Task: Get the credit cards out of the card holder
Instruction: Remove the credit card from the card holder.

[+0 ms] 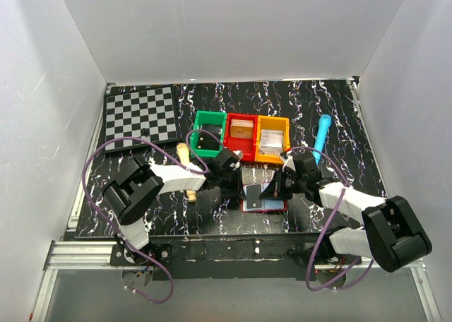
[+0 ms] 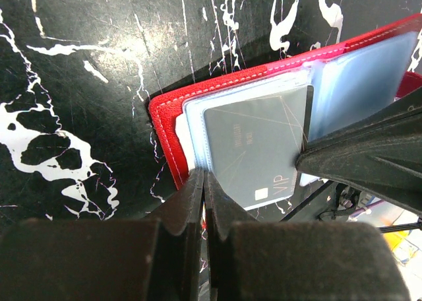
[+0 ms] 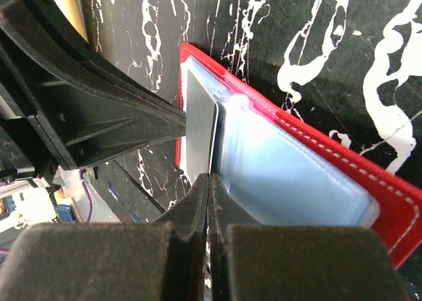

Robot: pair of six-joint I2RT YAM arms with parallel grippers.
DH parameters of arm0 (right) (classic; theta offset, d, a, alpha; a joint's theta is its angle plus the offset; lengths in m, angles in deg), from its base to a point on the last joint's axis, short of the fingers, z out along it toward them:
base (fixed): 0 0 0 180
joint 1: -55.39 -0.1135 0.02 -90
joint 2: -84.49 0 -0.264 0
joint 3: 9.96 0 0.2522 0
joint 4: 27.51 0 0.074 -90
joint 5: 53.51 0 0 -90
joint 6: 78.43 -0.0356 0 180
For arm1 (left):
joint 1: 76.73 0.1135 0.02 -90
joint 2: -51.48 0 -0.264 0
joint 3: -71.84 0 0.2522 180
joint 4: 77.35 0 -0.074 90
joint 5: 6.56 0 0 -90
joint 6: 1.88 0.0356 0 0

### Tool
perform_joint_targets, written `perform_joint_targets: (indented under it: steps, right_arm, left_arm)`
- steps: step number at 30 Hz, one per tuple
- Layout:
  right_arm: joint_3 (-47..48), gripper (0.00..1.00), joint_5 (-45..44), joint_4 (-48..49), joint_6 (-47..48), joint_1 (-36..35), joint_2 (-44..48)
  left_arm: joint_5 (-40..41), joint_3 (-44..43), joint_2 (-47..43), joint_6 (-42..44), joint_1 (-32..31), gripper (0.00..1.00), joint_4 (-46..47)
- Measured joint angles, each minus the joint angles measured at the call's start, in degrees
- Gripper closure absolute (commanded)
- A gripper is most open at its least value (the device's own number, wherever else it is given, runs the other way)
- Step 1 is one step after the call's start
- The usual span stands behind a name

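Observation:
The card holder (image 1: 265, 206) lies open on the dark marbled table, red outside (image 2: 165, 126) with pale-blue sleeves (image 3: 290, 175) inside. A grey credit card (image 2: 254, 146) marked VIP sticks partway out of a sleeve. My left gripper (image 2: 204, 177) is shut on the holder's left edge, about midway along it. My right gripper (image 3: 210, 178) reaches in from the right (image 1: 277, 188) and is shut on the edge of the grey card (image 3: 200, 126). The two grippers' tips stand close together over the holder.
Behind the holder stand a green bin (image 1: 209, 133), a red bin (image 1: 241, 135) and an orange bin (image 1: 272, 137), the last two holding flat pieces. A chessboard (image 1: 140, 116) lies at the far left, a blue cylinder (image 1: 322, 134) at the right, and a beige wooden piece (image 1: 184, 153) beside the left arm.

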Motion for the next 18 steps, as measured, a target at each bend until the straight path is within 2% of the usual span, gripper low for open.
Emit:
perform_joint_targets:
  steps: [18]
  right_arm:
    - [-0.04,0.99,2.03,-0.52,-0.02,1.92,1.95]
  left_arm:
    - [-0.79,-0.44,0.57,-0.5,0.39,1.0,-0.37]
